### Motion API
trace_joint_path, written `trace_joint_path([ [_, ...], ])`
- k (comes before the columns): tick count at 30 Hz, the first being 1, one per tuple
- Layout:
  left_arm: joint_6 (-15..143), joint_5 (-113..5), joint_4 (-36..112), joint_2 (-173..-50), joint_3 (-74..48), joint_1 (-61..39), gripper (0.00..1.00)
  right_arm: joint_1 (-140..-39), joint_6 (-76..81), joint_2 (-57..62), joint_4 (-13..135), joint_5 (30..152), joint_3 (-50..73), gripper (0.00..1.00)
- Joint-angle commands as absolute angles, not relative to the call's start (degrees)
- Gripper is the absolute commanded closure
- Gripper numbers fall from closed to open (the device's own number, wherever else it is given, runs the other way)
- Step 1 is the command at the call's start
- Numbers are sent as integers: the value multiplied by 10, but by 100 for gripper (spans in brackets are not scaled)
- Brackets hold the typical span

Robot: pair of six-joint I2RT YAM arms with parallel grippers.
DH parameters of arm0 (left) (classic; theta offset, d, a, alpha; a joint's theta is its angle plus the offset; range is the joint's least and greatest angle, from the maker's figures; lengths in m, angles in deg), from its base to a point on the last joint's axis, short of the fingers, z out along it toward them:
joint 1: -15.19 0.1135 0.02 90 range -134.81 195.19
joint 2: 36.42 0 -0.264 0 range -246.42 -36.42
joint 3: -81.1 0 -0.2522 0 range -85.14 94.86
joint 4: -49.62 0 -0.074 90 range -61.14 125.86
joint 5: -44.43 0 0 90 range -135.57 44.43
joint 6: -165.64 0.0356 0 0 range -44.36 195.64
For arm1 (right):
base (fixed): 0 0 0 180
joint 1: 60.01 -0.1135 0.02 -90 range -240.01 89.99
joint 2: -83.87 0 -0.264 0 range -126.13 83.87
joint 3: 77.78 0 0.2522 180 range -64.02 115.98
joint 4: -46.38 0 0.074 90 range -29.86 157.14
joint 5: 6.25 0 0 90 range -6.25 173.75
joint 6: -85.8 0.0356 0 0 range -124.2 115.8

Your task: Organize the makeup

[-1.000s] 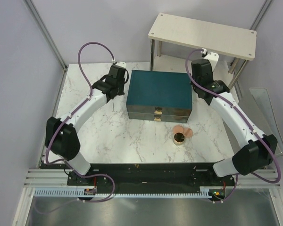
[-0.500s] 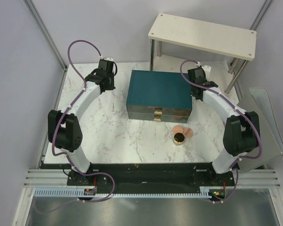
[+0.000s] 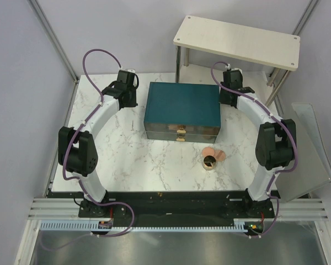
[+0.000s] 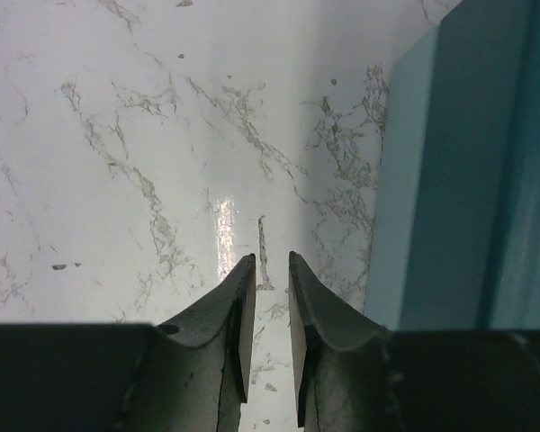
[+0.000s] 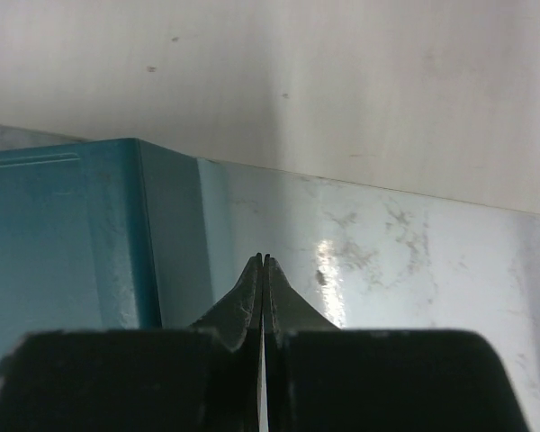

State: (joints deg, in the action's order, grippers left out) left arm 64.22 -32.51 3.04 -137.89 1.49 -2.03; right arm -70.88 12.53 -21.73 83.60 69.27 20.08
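**Two Arms Flank Teal Box as Makeup Waits Near Counter's Front**

The left gripper [image 4: 271, 270] hangs over bare marble with its fingers a narrow slit apart and nothing between them. The right gripper [image 5: 264, 263] has its fingers pressed together, also on nothing. Each sits close to one short side of the single teal box [image 3: 182, 105], the left toward the counter's far-left corner and the right toward its far-right corner. In the right wrist view a vertical corner edge of the box stands just left of the fingertips.

The box rests in the far half of the marble counter [image 3: 127, 160], roughly midway between the left and right edges. Its two gold drawer handles [image 3: 180, 134], stacked one above the other, face the near edge.

The makeup in sight counts three pieces, all in front of the box's right front corner and well apart from both grippers. One is a round gold-rimmed dark compact [image 3: 209, 162]. The other two are peach-pink pads [image 3: 221, 155], lying just beside it on its far side.

Open marble runs from the box to the left edge and along the near edge. One pale wooden shelf [image 3: 237, 40] on metal legs stands over the far-right corner.
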Motion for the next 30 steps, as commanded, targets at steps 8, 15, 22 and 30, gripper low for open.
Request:
trace_joint_path([
  [8, 620, -337, 33, -1385, 28, -20, 72, -747, 139, -248, 841, 854, 218, 100],
  [15, 627, -328, 24, -1384, 25, -19, 72, -777, 147, -292, 845, 872, 265, 100],
  [22, 626, -330, 19, -1383, 14, -16, 72, -785, 165, -299, 841, 845, 298, 100],
  [30, 644, -281, 5, -1349, 37, -11, 71, -788, 167, -240, 843, 776, 306, 100],
])
